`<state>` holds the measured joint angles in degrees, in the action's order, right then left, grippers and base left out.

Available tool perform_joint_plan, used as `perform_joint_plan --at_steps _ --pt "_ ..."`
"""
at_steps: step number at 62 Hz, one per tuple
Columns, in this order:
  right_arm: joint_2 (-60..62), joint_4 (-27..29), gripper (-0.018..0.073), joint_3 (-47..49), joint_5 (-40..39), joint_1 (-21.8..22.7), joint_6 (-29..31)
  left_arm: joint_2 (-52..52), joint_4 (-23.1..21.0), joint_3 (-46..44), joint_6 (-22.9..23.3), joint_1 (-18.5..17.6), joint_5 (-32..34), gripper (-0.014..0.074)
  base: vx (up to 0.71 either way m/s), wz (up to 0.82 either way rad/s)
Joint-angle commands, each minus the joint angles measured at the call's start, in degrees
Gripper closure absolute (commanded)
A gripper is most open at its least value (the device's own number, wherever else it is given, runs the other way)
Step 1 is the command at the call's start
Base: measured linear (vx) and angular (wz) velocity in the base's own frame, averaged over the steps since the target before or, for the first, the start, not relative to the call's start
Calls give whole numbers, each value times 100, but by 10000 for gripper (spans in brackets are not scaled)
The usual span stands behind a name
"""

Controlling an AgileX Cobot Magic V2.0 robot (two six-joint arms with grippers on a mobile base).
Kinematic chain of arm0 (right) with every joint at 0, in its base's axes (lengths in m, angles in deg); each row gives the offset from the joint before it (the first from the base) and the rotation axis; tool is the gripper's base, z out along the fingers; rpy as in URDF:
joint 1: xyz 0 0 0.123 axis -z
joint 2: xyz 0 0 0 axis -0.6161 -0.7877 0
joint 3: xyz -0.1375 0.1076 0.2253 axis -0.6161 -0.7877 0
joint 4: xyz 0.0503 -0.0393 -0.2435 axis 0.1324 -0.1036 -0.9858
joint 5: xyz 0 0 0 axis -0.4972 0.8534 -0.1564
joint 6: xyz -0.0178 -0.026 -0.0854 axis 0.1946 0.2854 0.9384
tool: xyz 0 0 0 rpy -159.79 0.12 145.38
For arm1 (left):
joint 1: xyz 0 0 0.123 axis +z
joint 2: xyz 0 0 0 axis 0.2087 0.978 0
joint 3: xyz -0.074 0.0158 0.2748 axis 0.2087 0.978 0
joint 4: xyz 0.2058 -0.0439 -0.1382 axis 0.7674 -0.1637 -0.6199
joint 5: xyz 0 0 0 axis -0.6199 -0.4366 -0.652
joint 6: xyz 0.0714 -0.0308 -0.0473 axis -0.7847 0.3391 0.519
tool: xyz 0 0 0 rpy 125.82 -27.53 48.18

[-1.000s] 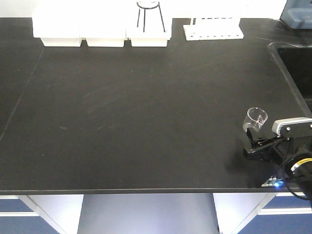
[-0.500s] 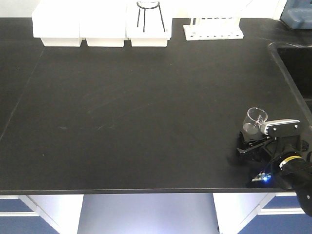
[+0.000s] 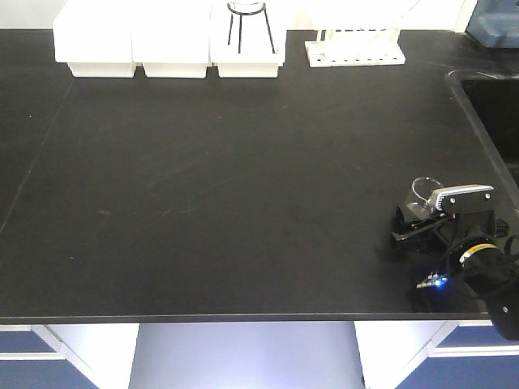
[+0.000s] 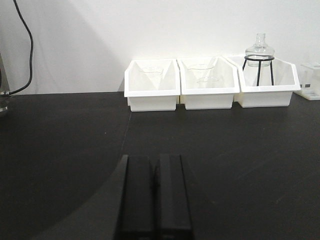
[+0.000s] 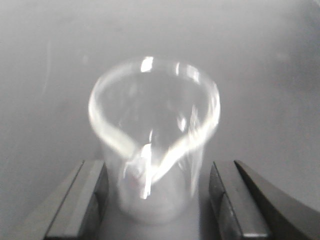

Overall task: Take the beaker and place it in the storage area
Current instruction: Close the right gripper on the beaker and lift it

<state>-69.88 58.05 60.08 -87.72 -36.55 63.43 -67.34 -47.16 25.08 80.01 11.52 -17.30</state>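
Note:
The beaker, small and of clear glass, stands upright on the black benchtop near its front right corner. My right gripper is open, with one finger on each side of the beaker's lower body. In the right wrist view the beaker fills the gap between the fingers, spout toward the camera, with a little space at each side. My left gripper is shut on nothing, raised well over the bench. The storage area is the white bins at the back of the bench.
Three white bins line the back edge, one holding a wire-framed glass vessel. A white tube rack stands to their right. A sink opens at the far right. The bench's front edge runs just below the right arm.
My right gripper has slid forward and left along the bench, so the beaker now sits between its open fingers and partly behind the wrist housing. The beaker has not moved.

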Motion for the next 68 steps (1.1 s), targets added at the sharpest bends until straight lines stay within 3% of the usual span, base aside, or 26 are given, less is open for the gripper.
perform_joint_plan --at_steps 1,53,61,68 --pt "196 -38 53 89 -1091 42 0 -84 -6 -115 56 -1 453 603 0 0" --pt "196 1 85 543 -680 42 58 -84 -6 -115 56 -1 453 603 0 0" --pt "196 7 151 543 -635 42 85 -84 -6 -115 56 -1 453 603 0 0" --pt "196 19 263 543 -669 42 85 -84 -6 -115 56 -1 453 603 0 0"
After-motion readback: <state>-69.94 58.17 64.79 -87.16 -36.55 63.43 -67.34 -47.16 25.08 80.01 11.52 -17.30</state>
